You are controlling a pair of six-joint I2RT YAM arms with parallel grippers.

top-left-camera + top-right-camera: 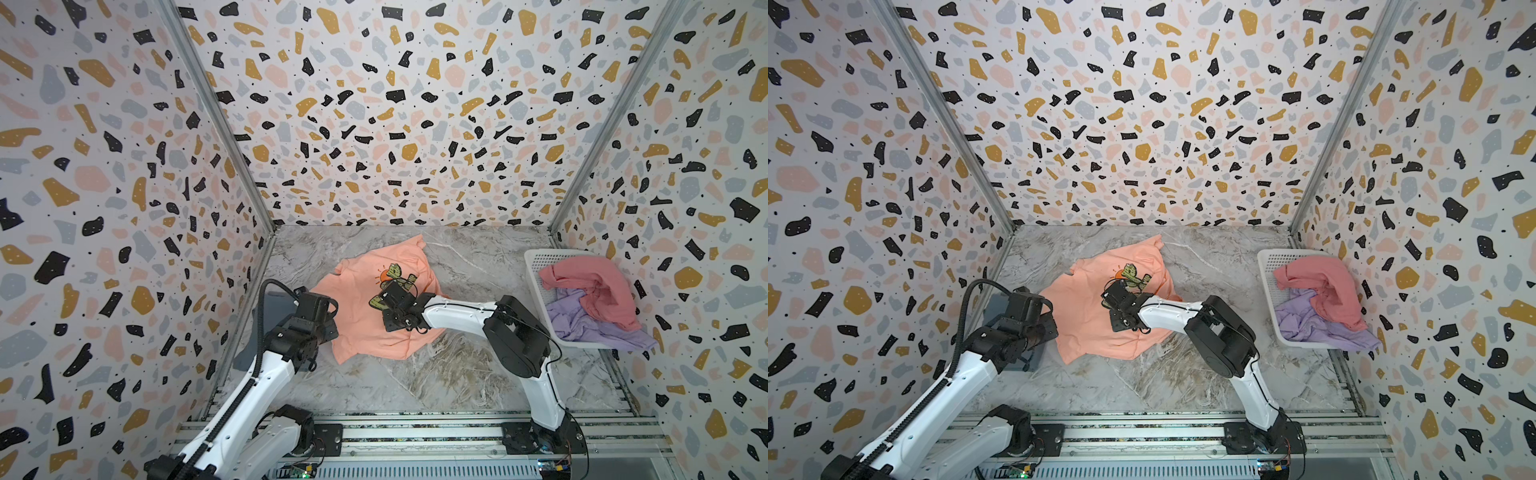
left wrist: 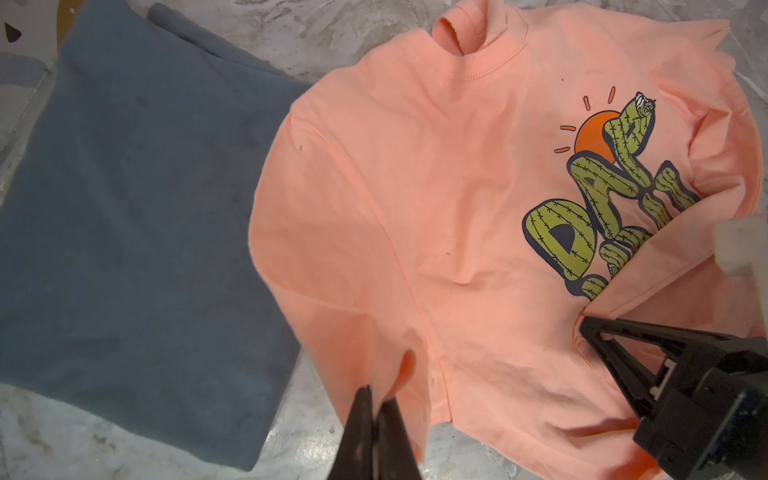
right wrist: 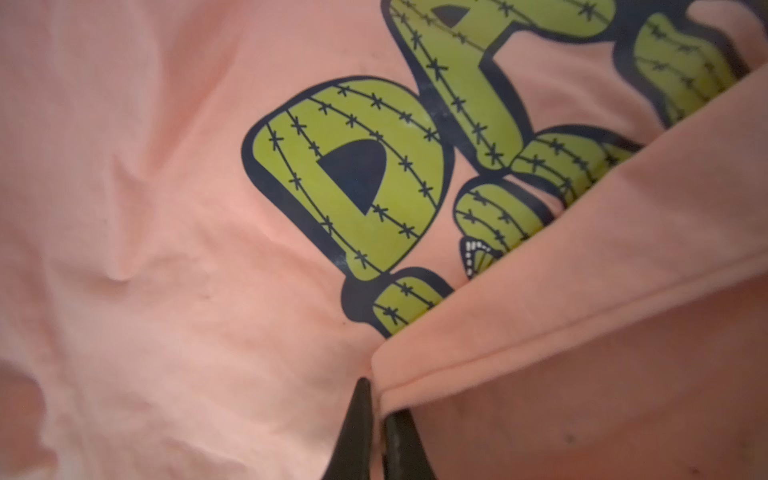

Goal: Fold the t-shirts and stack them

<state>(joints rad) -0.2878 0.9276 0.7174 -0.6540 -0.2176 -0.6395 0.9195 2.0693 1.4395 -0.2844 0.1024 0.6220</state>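
Dusty-rose tee [image 1: 590, 282] is draped over lavender tee [image 1: 582, 328] in white basket [image 1: 534, 266] at rt. Peach tee [image 1: 365, 316] is spread mid-table, pinched by left gripper [image 2: 376, 397] and right gripper [image 3: 376, 399], both clamped tight on fabric. Folded grey tee [image 2: 124, 208] beside it is mostly hidden by left arm [image 1: 266, 374] in both top views.

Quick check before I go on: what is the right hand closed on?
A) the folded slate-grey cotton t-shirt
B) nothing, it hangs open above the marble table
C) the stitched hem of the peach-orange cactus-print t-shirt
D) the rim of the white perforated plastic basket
C: in the right wrist view the right hand has its jaws shut on the turned-over stitched hem of the peach-orange cactus-print t-shirt.
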